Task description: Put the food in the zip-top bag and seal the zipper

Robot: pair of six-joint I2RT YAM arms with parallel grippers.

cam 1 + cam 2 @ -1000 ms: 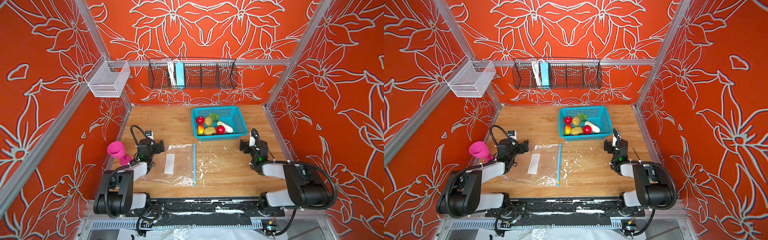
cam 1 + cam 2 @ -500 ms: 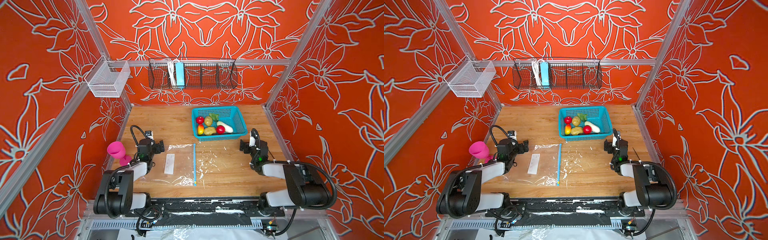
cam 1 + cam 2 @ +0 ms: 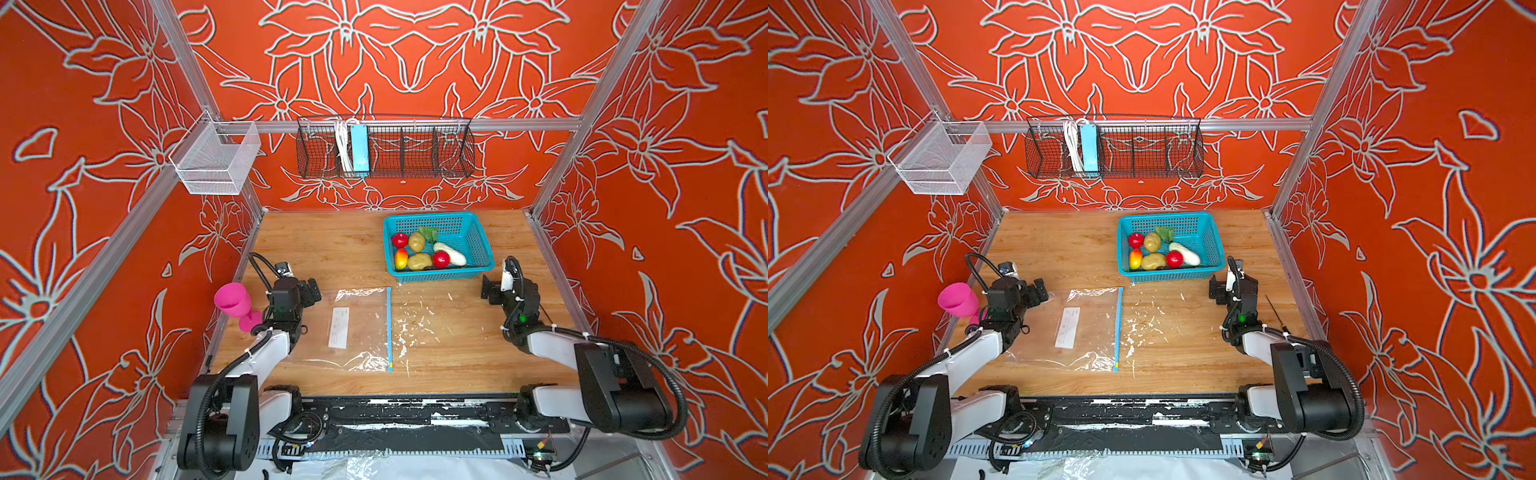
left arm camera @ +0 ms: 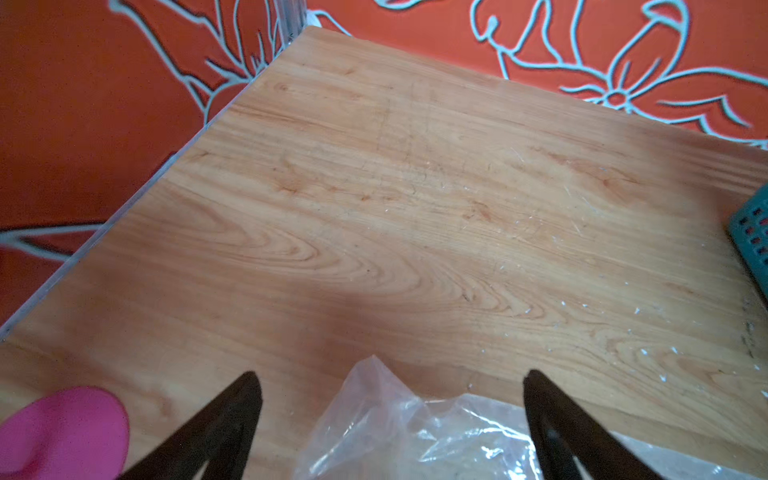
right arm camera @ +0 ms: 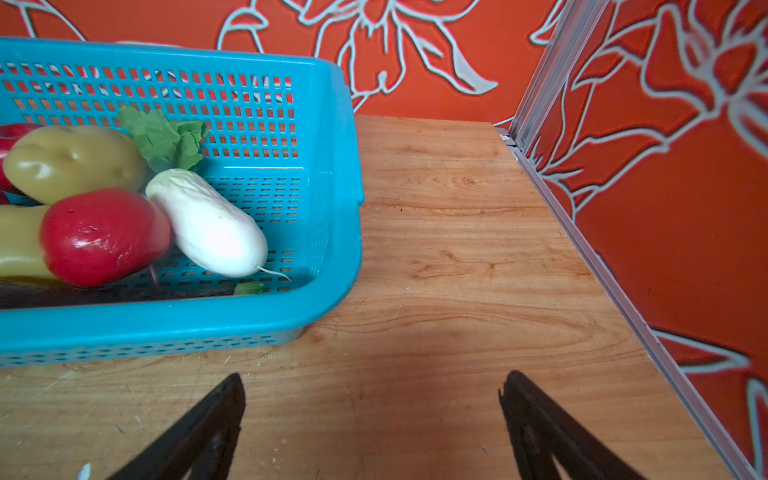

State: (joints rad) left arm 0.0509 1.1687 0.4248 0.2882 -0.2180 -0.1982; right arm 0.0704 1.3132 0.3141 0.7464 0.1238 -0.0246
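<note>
The food lies in a teal basket (image 3: 440,276) at the back right: a red ball (image 3: 400,240), a potato (image 3: 416,242), a mango (image 3: 400,258), a white vegetable (image 3: 450,254) and a green leafy piece (image 3: 428,232). The zip-top bag (image 3: 361,328) lies flat and empty on the table's left half, its white label (image 3: 338,327) facing up. Its blue zipper (image 3: 389,328) runs along the right edge. My left gripper (image 3: 313,291) stands open at the bag's far left corner (image 4: 374,415), holding nothing. My right gripper (image 5: 372,375) is open over bare wood beside the basket (image 5: 332,208).
A pink goblet (image 3: 232,301) stands by the left wall next to my left arm. White flecks (image 3: 419,328) litter the wood right of the bag. A black wire rack (image 3: 386,153) and a white mesh bin (image 3: 216,160) hang on the walls above the table.
</note>
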